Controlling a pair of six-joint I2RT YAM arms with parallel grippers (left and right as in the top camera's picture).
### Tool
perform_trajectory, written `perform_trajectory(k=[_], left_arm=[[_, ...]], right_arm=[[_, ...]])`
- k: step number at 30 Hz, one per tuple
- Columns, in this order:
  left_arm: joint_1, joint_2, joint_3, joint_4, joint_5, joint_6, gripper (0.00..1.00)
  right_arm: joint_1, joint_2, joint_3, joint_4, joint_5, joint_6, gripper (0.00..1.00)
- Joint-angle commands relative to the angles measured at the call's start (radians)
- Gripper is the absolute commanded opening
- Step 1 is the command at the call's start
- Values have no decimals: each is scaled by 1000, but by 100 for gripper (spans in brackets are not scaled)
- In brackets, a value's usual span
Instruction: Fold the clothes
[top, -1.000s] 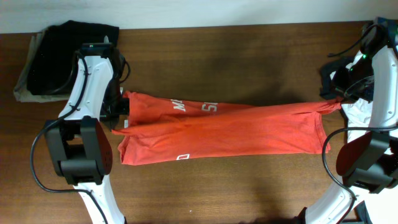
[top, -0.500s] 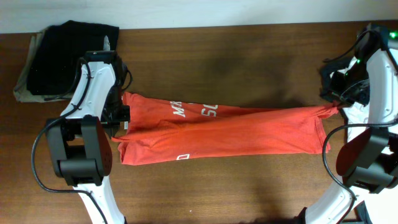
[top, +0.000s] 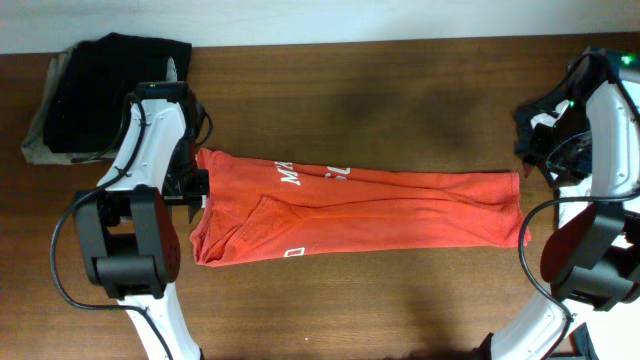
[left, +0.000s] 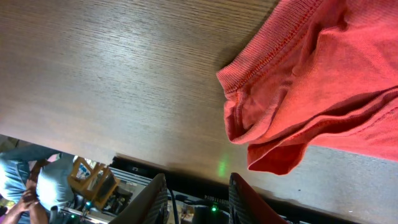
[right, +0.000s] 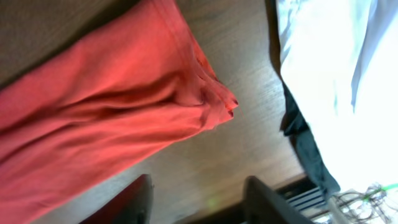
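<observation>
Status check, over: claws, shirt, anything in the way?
Left claw, right claw open, empty. Orange T-shirt lies in a long strip on table. Dark clothes pile far left, not touching it.

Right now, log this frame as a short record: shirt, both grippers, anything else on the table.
shirt: red T-shirt, flat on the table, folded into a long band, lettering partly showing
left gripper: open, empty, clear of the shirt's end
right gripper: open, empty, clear of the other end
other: dark clothes at the far left corner; white cloth at right
</observation>
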Motion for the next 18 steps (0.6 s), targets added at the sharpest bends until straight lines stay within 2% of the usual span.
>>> perform_trajectory(k=[1,3,4,6,8,10,11,12,13,14,15,16,18], left_arm=[[2,-34,-4,-1,1,-6,33],[2,-34,-4,4,1,-5,33],[2,-34,-4,13,1,-6,33],[2,-34,-4,41,21,-4,33],[1,-34,-4,77,79,28,32],[-2,-34,-4,124,193,123,32],[-7,-34,-4,143,244,157,31],[-16,-34,-4,164,301,188,25],[-26,-34,-4,176,341,203,14],[-39,-34,-4,185,369,204,6],[-63,-34,-4,196,377,204,1],[-91,-34,-4,214,375,204,1],[-121,-34,-4,242,375,204,0]], right_arm=[[1,-10,-6,-20,20,5,71],[1,-10,-6,-26,20,5,74],[1,-10,-6,-27,20,5,84],[1,-10,-6,-26,19,5,95],[1,-10,-6,-13,19,5,98],[2,-10,-6,20,7,5,98],[2,-9,-7,34,-8,5,90],[2,-9,-8,40,-20,5,72],[2,-9,-11,46,-35,5,58],[2,-9,-15,50,-40,5,50],[4,-9,-25,59,-41,5,35],[8,-9,-42,77,-41,5,23],[16,-9,-69,106,-43,5,11]])
